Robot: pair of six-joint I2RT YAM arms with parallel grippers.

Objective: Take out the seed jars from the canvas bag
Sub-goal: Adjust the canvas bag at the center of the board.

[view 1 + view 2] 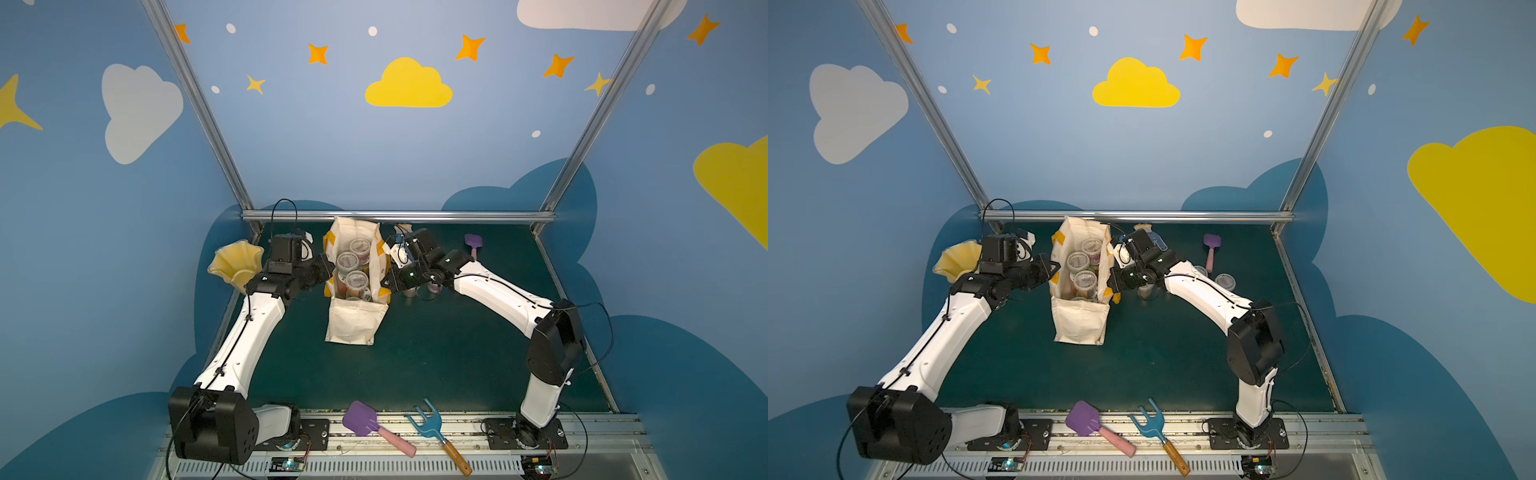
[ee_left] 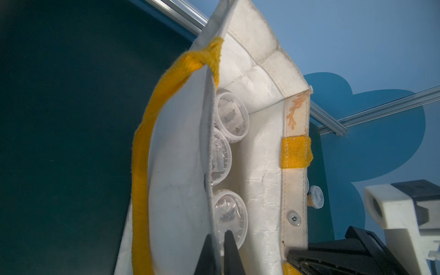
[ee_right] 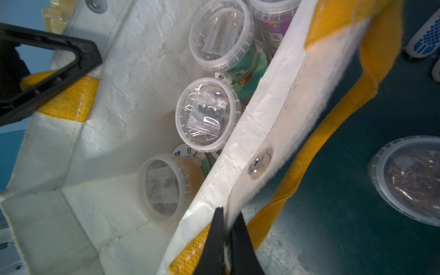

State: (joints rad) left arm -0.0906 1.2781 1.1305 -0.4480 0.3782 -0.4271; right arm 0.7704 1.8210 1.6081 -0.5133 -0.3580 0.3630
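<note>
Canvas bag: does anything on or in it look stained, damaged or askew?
Yes. The canvas bag has a blotchy orange stain on its rim hem near a corner. Inside, one seed jar sits tilted, unlike the lid-up jars beside it.

- The canvas bag (image 1: 353,328) is cream cloth, matt and a bit rough.
- Its inside lining (image 3: 133,71) is white and crinkly, like paper.
- Its handle (image 2: 142,166) is thick yellow woven cloth, fuzzy at the edges.
- The snap button (image 3: 259,163) on the bag's rim is shiny metal.
- The seed jars (image 3: 207,114) are clear, shiny plastic with smooth lids.
- The table mat (image 1: 415,365) is dark green and matt.
- The frame rail (image 1: 395,216) is dull silver metal.
- The rake (image 1: 440,438) has a smooth blue head and a wooden handle.
- The vase (image 1: 237,262) is smooth and pale yellow.
</note>
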